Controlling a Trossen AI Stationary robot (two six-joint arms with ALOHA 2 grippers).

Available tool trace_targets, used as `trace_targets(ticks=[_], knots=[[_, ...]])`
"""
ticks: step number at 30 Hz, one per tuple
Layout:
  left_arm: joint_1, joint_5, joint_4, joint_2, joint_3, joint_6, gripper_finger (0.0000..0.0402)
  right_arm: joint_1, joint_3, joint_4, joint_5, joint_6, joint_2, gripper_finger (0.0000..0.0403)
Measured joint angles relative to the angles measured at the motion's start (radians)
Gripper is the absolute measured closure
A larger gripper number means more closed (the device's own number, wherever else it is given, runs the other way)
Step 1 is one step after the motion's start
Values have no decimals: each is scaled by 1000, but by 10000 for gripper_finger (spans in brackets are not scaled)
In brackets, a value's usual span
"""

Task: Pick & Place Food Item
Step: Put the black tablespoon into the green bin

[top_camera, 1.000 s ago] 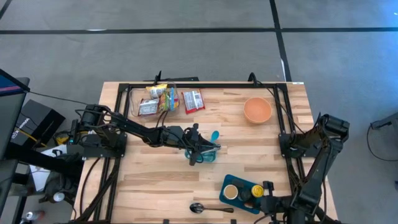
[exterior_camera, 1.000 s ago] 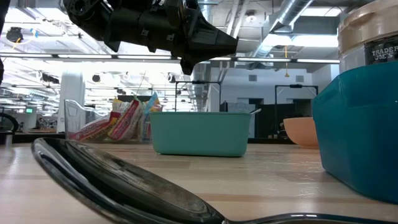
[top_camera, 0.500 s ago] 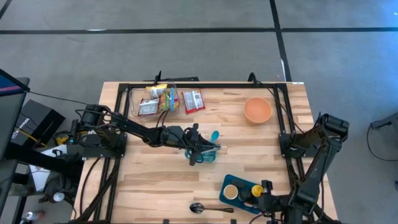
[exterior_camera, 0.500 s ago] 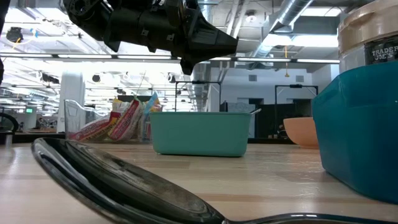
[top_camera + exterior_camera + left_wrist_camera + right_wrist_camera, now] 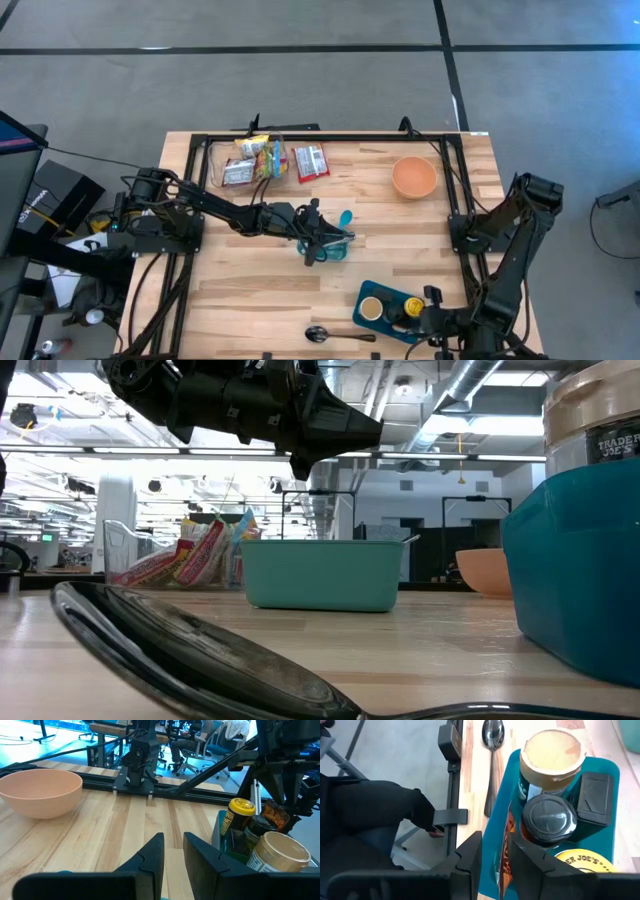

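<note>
A teal tray (image 5: pixel 502 780) at the table's near right holds a tan-lidded jar (image 5: pixel 552 752), a black-lidded jar (image 5: pixel 551 820), a yellow-lidded jar (image 5: pixel 580 865) and a brown food packet (image 5: pixel 507 851) standing on edge against the tray's wall. My right gripper (image 5: pixel 494 841) hangs just above this packet, slanting down, open by a narrow gap, with the packet's top edge between its fingers. My left gripper (image 5: pixel 173 851) hovers nearly level over a small teal container (image 5: pixel 320 575) at mid-table. A narrow gap with bare wood behind it shows between the left fingers. My right gripper stands with its fingers on either side of the brown packet's top edge (image 5: pixel 274 815), coming from above at a slant. I cannot tell whether a finger touches it. The packet stands in the tray.
A peach bowl (image 5: pixel 414 176) sits at the far right. Snack packets (image 5: pixel 255 160) lie in a clear holder at the far left, with one more packet (image 5: pixel 311 161) beside it. A metal spoon (image 5: pixel 335 335) lies along the near edge, left of the tray. Black frame rails border the table.
My right arm has lifted a little over the tray. My left arm and the teal container have kept still.
</note>
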State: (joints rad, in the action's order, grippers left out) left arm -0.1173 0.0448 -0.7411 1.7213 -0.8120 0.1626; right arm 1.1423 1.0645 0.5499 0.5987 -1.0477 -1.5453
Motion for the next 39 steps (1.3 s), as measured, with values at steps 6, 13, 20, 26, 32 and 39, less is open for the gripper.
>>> trace_targets(ticks=[6,13,20,26,32,39], knots=[[0,0,0,0,0,0,334,0,0,29,11,0,45,317],[0,0,0,0,0,0,334,0,0,61,169,12,91,317],[0,0,0,0,0,0,334,-12,0,88,328,128,111,317],[0,0,0,0,0,0,334,-69,0,75,253,198,111,317],[0,0,0,0,0,0,334,-123,0,-64,66,399,111,342],[0,0,0,0,0,0,334,-188,0,-246,-99,687,111,395]])
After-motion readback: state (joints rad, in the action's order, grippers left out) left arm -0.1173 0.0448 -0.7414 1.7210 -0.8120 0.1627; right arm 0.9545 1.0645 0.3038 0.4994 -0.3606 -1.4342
